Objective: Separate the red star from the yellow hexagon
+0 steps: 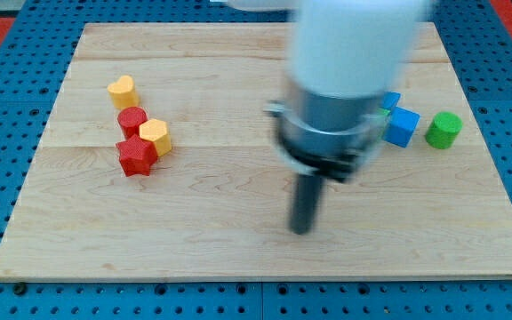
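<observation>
The red star (137, 156) lies on the wooden board (238, 240) at the view's left, touching the yellow hexagon (156, 136) just up and right of it. A red cylinder (132, 119) touches the hexagon on its upper left. My tip (302, 228) is on the board near the middle, well to the right of the red star and below its level, apart from every block.
A yellow heart-shaped block (124, 91) sits above the red cylinder. At the view's right are a blue cube (404, 126), a second blue block (390, 100) partly hidden by the arm, and a green cylinder (444, 130).
</observation>
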Robot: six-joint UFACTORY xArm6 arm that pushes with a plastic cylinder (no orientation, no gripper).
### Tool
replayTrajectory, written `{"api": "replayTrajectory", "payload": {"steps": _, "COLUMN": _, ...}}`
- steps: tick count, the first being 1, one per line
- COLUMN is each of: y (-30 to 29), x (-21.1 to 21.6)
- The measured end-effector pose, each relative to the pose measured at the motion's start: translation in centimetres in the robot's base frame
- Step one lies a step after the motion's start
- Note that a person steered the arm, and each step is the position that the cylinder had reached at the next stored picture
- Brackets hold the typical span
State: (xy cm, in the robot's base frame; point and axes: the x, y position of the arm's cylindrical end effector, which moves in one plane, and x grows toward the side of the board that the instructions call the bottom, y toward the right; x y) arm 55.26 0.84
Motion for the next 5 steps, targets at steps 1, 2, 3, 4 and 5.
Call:
{"api": "replayTrajectory", "payload": {"steps": 1, "y": -10.9, "x": -2.5}}
{"api": "replayTrajectory", "payload": {"steps": 2, "y": -21.2, "x": -4.7}}
{"api": "replayTrajectory", "payload": {"steps": 3, "y": -20.6, "x": -8.6}}
{"api": "replayTrajectory", "payload": {"steps": 4, "y": -15.8, "x": -10.8}}
{"api": "replayTrajectory", "payload": {"steps": 5, "y": -12.2, "x": -8.7}}
